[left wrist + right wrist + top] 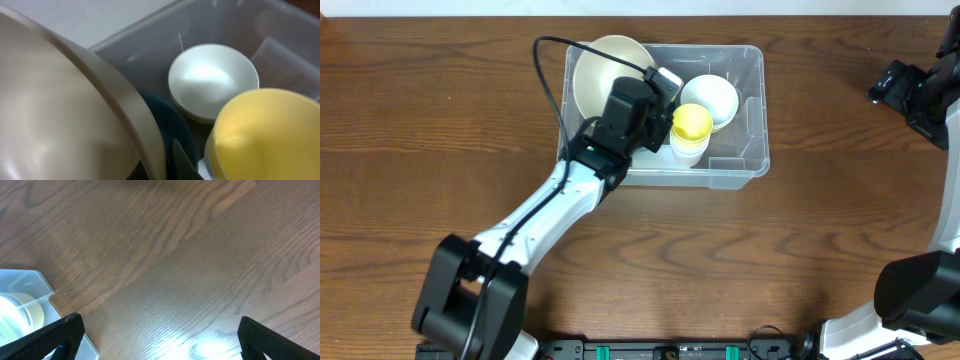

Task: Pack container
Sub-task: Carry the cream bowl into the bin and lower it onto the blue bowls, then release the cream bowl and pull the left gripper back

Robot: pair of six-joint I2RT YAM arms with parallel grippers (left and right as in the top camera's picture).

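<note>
The clear container [745, 165] stands at the table's far middle. A large cream bowl [605, 70] leans tilted in its left end. A white bowl [715, 98] lies at its right, and a yellow cup [692, 122] stands on a white stack in front. My left gripper [655, 92] is above the container, shut on the cream bowl's rim [60, 110], one finger on each side [159, 162]. A dark blue bowl [172, 125] shows behind the rim, with the white bowl [212, 80] and yellow cup [265, 135] beyond. My right gripper [895, 85] is open and empty [160, 330].
The wooden table [440, 150] spreads around the container. The container's corner [30, 285] shows at the left of the right wrist view. The right arm sits at the far right edge, well away from the container.
</note>
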